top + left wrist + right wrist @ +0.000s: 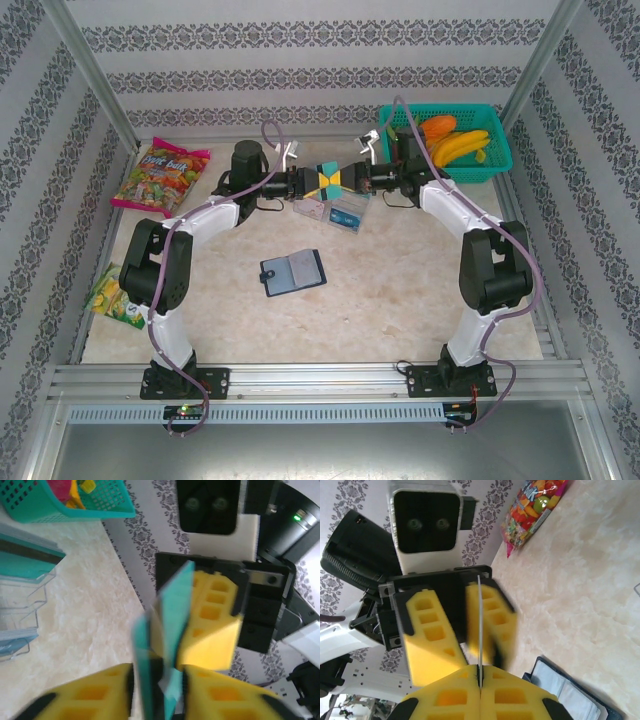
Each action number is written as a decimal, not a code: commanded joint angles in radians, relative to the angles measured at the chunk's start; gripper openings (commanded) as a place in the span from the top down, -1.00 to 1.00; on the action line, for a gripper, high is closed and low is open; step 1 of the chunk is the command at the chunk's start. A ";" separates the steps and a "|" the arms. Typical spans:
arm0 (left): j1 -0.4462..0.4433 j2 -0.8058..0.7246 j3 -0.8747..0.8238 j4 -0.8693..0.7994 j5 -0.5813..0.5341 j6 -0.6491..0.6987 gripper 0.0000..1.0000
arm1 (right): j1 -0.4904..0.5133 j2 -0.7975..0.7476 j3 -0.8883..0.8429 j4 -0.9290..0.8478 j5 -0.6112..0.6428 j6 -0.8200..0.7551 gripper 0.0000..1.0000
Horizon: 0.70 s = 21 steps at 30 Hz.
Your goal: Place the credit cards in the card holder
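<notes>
left claw [318, 184] and right claw [338, 182] meet beyond the open card holder [293, 271].

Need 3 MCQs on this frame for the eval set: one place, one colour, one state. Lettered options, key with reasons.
1. Where does the card holder lie?
A. far left corner of the table
B. middle of the table
C. far right corner of the table

2. What colour is the credit card in the right gripper?
A. teal
B. red
C. black

3. How is the right gripper?
A. wide open, empty
B. shut on the credit card
C. shut on nothing

Key:
1 B: the top view shows it lying open mid-table.
2 A: the left wrist view shows the card's teal face.
3 B: the right wrist view shows its fingers pressed together on the card's edge.
</notes>
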 commanded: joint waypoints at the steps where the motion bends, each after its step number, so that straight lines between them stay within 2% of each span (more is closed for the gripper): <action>1: 0.018 -0.038 0.022 -0.094 -0.030 0.056 0.15 | 0.010 -0.045 -0.033 0.021 -0.025 -0.005 1.00; 5: 0.053 -0.080 -0.015 -0.246 -0.107 0.131 0.12 | 0.008 -0.080 -0.076 -0.065 0.004 -0.066 1.00; 9: 0.085 -0.164 -0.087 -0.473 -0.274 0.230 0.14 | 0.022 -0.108 -0.152 -0.130 0.045 -0.119 1.00; 12: 0.091 -0.247 -0.136 -0.656 -0.417 0.300 0.15 | 0.079 -0.104 -0.186 -0.201 0.100 -0.181 1.00; 15: 0.091 -0.310 -0.172 -0.838 -0.545 0.349 0.16 | 0.157 -0.077 -0.225 -0.171 0.143 -0.173 1.00; 21: 0.091 -0.418 -0.276 -1.031 -0.676 0.359 0.20 | 0.270 0.027 -0.255 -0.047 0.212 -0.095 1.00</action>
